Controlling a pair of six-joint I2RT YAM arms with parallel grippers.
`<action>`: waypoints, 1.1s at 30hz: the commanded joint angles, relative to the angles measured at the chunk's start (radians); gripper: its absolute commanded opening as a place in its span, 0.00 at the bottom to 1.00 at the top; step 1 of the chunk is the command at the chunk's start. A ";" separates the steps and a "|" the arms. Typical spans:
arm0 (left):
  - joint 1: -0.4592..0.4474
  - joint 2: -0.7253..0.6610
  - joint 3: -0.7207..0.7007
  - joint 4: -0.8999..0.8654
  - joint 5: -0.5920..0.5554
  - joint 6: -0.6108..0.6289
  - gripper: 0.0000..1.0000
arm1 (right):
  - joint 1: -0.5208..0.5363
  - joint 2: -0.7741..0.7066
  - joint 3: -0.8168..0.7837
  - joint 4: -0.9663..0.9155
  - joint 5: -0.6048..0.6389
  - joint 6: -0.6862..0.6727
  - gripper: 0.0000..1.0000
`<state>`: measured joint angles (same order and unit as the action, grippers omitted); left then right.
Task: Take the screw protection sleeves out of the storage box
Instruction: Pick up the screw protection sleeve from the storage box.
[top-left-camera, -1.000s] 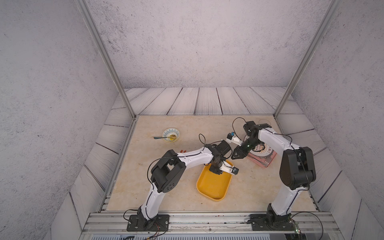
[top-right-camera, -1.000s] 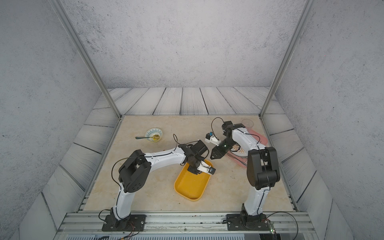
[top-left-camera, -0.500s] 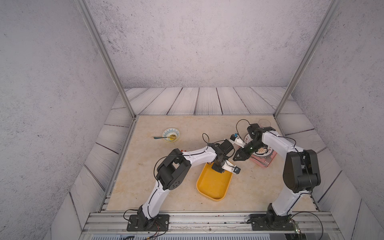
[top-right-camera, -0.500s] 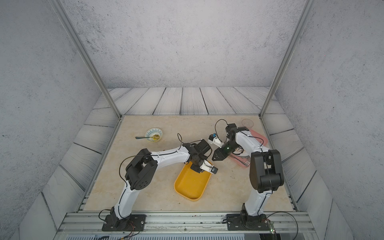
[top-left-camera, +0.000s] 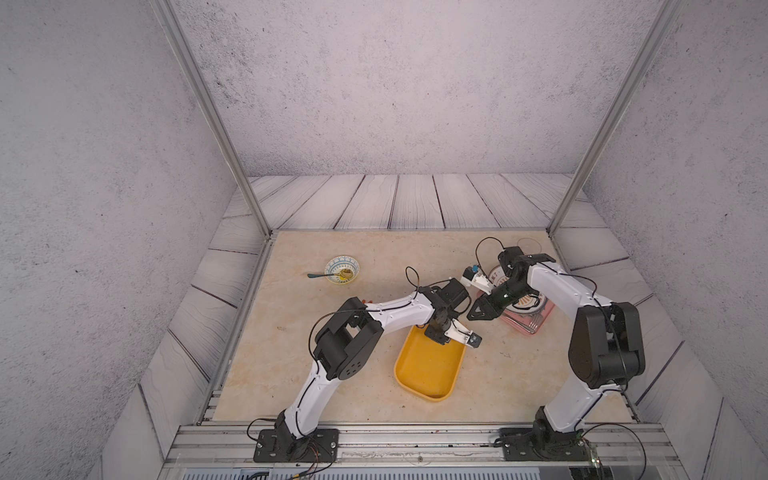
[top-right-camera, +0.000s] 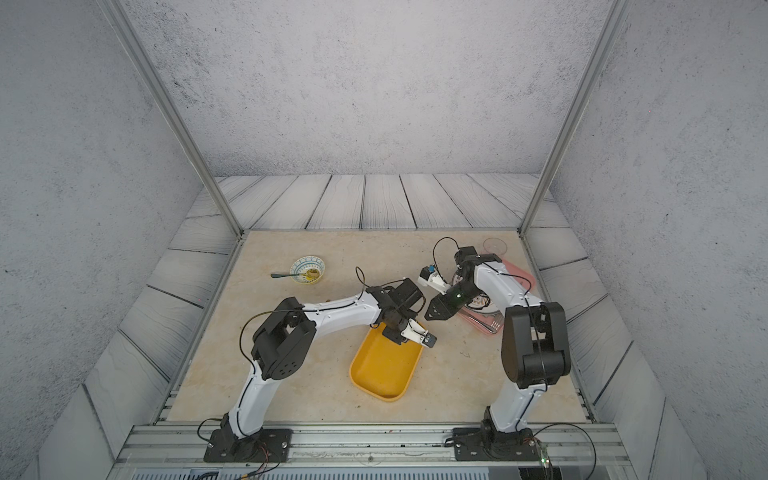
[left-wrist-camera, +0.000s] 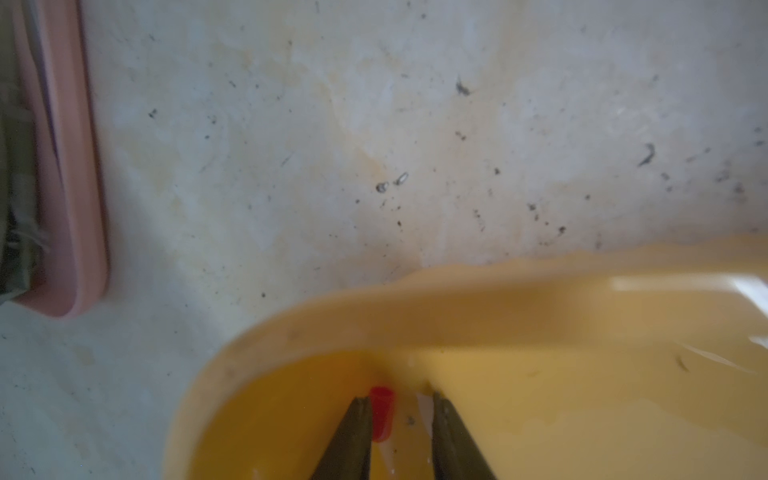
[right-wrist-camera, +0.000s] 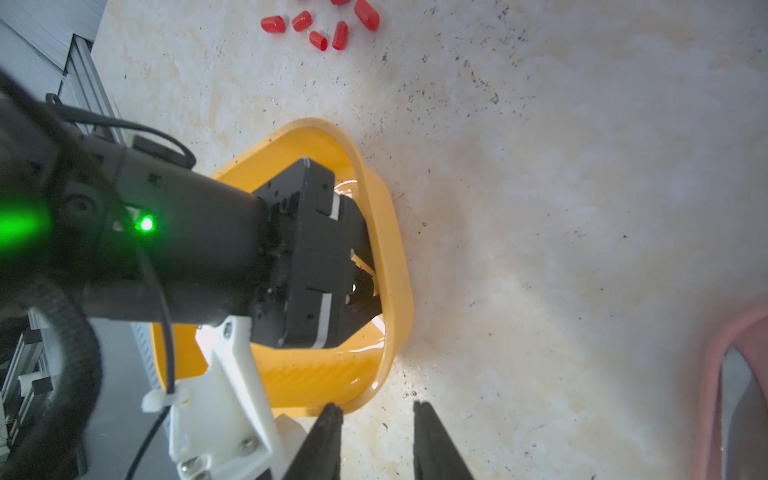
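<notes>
The storage box (top-left-camera: 428, 368) (top-right-camera: 384, 368) is a shallow yellow tray at the table's front centre. My left gripper (top-left-camera: 436, 334) (top-right-camera: 395, 334) reaches down into its far end. In the left wrist view, one red screw protection sleeve (left-wrist-camera: 382, 411) lies on the box floor between the open jaws of the left gripper (left-wrist-camera: 399, 399), against one finger. Several more sleeves (right-wrist-camera: 324, 25) lie on the table outside the box. My right gripper (top-left-camera: 471, 316) (right-wrist-camera: 376, 405) hovers open and empty over the table beside the box's far right corner (right-wrist-camera: 365, 399).
A pink tray (top-left-camera: 536, 326) (left-wrist-camera: 83, 166) with a plate and cutlery sits right of the box, under the right arm. A patterned bowl (top-left-camera: 341, 269) with a spoon stands at the back left. A clear round dish (top-left-camera: 530, 244) lies at the back right.
The left arm's elbow has swung a little to the right while its gripper stays in the box. The right gripper has barely moved and keeps its height.
</notes>
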<state>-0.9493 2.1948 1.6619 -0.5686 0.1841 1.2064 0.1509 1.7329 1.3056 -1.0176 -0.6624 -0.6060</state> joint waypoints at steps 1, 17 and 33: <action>0.007 0.024 0.003 0.003 -0.007 0.007 0.29 | -0.006 -0.027 -0.008 -0.027 -0.032 -0.019 0.33; 0.016 0.075 -0.015 -0.022 -0.052 0.042 0.21 | -0.007 -0.024 -0.012 -0.031 -0.039 -0.026 0.33; 0.017 -0.023 -0.032 -0.017 -0.023 -0.062 0.00 | -0.008 -0.029 -0.012 -0.032 -0.043 -0.029 0.33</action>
<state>-0.9417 2.2051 1.6585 -0.5396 0.1497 1.1900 0.1467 1.7329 1.3010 -1.0248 -0.6815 -0.6216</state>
